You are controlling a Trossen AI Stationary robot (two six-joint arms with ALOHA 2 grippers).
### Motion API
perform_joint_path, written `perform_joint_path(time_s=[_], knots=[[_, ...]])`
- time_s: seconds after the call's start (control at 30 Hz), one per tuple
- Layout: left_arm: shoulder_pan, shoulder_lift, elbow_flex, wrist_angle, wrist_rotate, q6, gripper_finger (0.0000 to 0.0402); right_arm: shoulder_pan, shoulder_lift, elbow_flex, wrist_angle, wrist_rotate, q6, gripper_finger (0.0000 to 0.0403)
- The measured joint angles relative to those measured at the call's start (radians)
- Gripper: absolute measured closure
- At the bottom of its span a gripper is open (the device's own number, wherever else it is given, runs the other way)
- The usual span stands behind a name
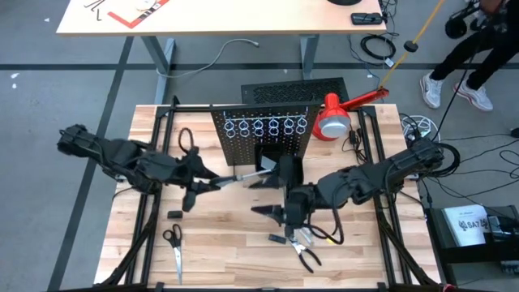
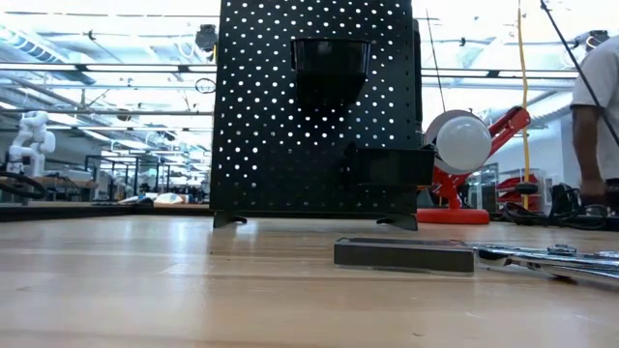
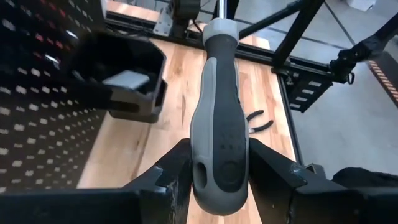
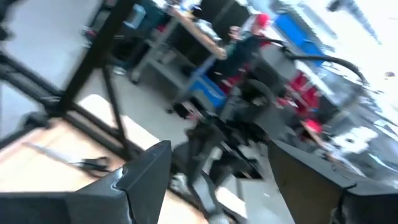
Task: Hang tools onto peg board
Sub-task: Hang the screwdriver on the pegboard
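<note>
Left gripper (image 3: 219, 180) clamps the screwdriver (image 3: 219, 124) by its handle, just in front of the peg board (image 1: 263, 130), beside its bin (image 3: 121, 78). Right gripper (image 1: 285, 212) hangs open, empty, above the pliers (image 1: 304, 251). Risk: shaft misses a ring, tool drops.

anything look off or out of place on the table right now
Nothing looks damaged or spilled. Tools lie loose on the wood rather than on the peg board: scissors at the front left, pliers near the right gripper. The left gripper grips a screwdriver.

Bright backlight; right-wrist motion blur
</note>
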Motion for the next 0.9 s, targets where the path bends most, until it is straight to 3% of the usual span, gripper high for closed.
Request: perform_joint_path(time_s=[0.43, 0.9], knots=[[0.098, 0.037, 0.345, -0.225, -0.01, -0.002, 0.0266, -0.002, -0.002, 0.129, -0.02, 0.159, -0.15, 0.0138], [0.177, 0.311, 0.818, -0.521, 0.013, 0.047, 0.0266, -0.003, 0.002, 0.138, -0.007, 0.211, -0.312, 0.0138]])
